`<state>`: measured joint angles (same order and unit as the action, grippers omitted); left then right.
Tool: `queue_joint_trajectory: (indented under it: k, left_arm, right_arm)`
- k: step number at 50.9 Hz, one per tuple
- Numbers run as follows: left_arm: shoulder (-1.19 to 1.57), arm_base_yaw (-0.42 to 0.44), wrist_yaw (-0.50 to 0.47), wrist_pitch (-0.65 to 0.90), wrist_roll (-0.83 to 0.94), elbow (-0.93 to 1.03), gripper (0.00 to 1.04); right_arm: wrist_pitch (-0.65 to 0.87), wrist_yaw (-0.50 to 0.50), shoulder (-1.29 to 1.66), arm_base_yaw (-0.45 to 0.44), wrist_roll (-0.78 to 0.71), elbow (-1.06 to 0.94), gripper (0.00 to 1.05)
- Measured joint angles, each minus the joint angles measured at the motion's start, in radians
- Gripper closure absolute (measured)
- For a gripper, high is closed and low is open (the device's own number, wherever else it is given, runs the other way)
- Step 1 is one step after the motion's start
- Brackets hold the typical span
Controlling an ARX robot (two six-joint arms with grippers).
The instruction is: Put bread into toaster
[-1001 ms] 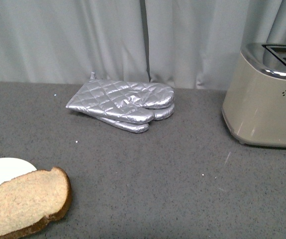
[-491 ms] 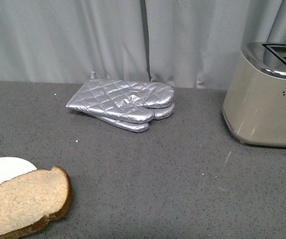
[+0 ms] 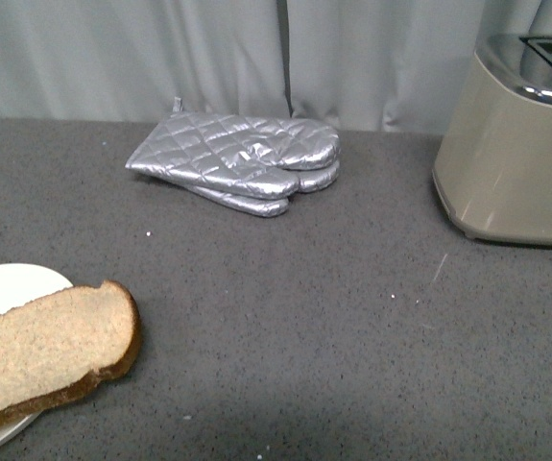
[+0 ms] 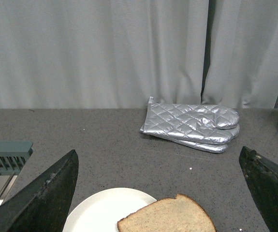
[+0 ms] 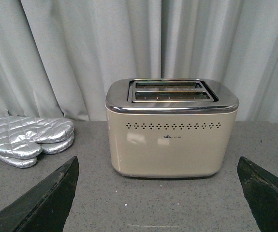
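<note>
The bread [image 3: 50, 353] is a light-brown slice with a dark crust, lying half on a white plate [image 3: 7, 285] at the front left of the grey counter. In the left wrist view the bread [image 4: 170, 217] lies between and just beyond the wide-apart black fingers [image 4: 49, 193] of my open left gripper [image 4: 158, 191], untouched. The beige toaster [image 3: 516, 154] stands at the right edge with chrome top slots. My open right gripper [image 5: 158, 193] faces the toaster [image 5: 171, 128] from a short distance, nothing between its fingers. Neither arm shows in the front view.
Silver quilted oven mitts [image 3: 242, 161] lie stacked at the back middle of the counter, before a grey curtain [image 3: 208, 48]. A green-grey rack [image 4: 3, 157] shows at the edge of the left wrist view. Small crumbs dot the grey counter [image 3: 333, 327].
The front view has tilted downward: the mitts, toaster and bread all sit higher in the frame, and more of the plate shows.
</note>
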<state>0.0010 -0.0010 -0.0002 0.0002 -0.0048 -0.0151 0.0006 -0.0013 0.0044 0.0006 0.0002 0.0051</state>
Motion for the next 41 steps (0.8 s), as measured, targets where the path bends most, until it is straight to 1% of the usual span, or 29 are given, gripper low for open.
queue_joint_trajectory:
  k: [41]
  left_arm:
    - [0.0, 0.0, 0.0, 0.0, 0.0, 0.0, 0.07]
  right_arm:
    - [0.0, 0.0, 0.0, 0.0, 0.0, 0.0, 0.09]
